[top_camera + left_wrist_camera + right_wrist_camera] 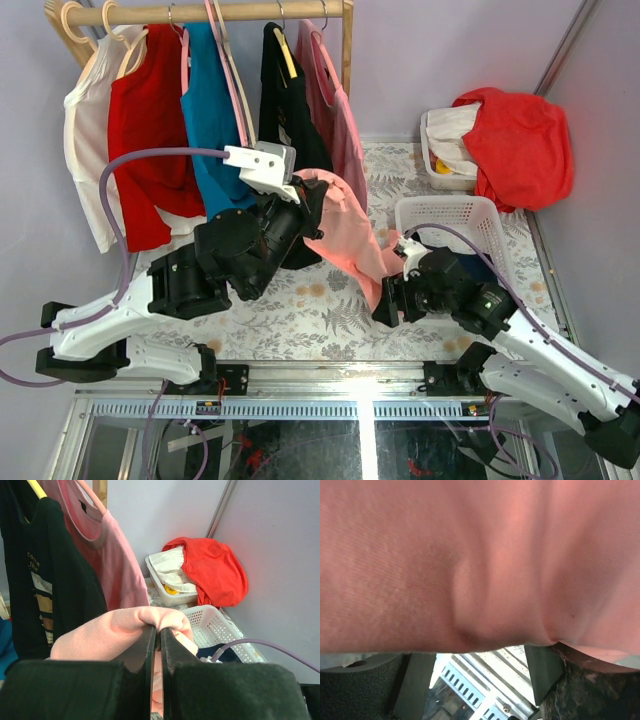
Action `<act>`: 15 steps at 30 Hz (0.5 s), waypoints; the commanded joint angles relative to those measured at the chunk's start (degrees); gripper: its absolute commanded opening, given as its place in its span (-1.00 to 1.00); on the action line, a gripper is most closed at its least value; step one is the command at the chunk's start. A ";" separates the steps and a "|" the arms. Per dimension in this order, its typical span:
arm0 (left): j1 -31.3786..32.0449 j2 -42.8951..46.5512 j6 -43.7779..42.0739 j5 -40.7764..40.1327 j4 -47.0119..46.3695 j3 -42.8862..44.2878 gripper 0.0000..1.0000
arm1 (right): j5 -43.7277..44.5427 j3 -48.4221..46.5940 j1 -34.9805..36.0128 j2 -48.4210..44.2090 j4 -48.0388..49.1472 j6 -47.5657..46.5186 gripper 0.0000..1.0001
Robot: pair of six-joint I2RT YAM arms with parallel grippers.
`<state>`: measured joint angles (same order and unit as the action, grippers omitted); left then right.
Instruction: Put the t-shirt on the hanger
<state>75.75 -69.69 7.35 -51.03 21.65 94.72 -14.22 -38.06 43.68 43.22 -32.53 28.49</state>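
Note:
The salmon t-shirt (pixel 345 230) hangs bunched from my left gripper (pixel 312 195), raised in front of the clothes rail. In the left wrist view this gripper (pixel 157 630) is shut on a fold of the t-shirt (pixel 115 632). The cloth trails down and right to my right gripper (pixel 388 300), low over the table. In the right wrist view the t-shirt (pixel 480 560) fills the upper frame and lies across the tips of the right gripper (pixel 479 652), whose fingers (pixel 415 680) stand wide apart. A cream hanger (pixel 68 30) hangs at the rail's left end.
The wooden rail (pixel 250 10) carries white, red, blue, black and pink garments (pixel 215 110) behind the left arm. A white mesh basket (pixel 450 215) stands beside the right arm. A white bin (pixel 440 165) with a red cloth (pixel 520 140) sits at the back right by the wall.

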 commanded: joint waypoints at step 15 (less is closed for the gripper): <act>-0.25 -0.59 -3.11 0.23 -3.22 3.78 -1.00 | 28.92 0.15 12.23 0.53 11.02 -3.02 0.57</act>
<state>75.72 -69.95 6.31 -50.98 21.52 95.92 11.25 -37.67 54.43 40.71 -25.87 27.33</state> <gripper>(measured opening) 0.011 0.772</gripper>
